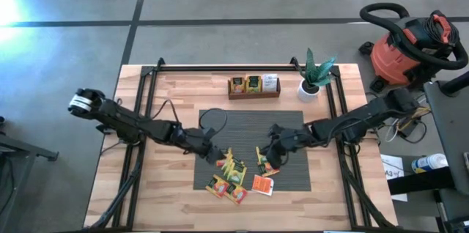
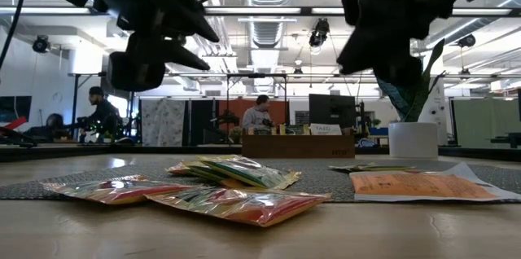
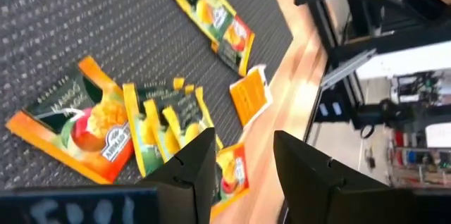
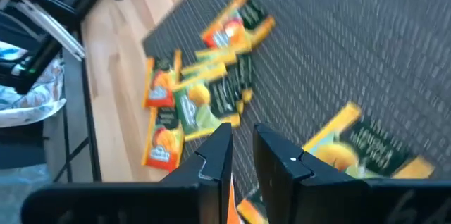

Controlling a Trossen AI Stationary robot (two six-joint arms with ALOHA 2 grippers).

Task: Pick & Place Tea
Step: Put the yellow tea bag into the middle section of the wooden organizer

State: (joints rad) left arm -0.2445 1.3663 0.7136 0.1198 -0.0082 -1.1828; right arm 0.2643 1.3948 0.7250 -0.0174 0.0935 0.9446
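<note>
Currently the tea (image 1: 236, 174) lies as a loose scatter of sachets over the front edge of the grey ribbed mat (image 1: 249, 127), a few spilling onto the bare wooden table (image 1: 168, 196), while three more stand in the wooden tray (image 1: 253, 86) at the back edge beside a potted plant (image 1: 314, 79). That tray looks like the intended destination, which would explain both arms gathering over the pile.

The left gripper (image 1: 209, 149) hovers just behind the left part of the scatter, its fingers (image 3: 190, 168) parted with nothing between them; the sachets lie below and ahead of the tips, untouched.

The right gripper (image 1: 272, 149) hangs over the right part of the pile. Its fingers (image 4: 215, 157) stand only narrowly apart, an orange edge showing beneath them; that sachet lies on the mat, not pinched.
</note>
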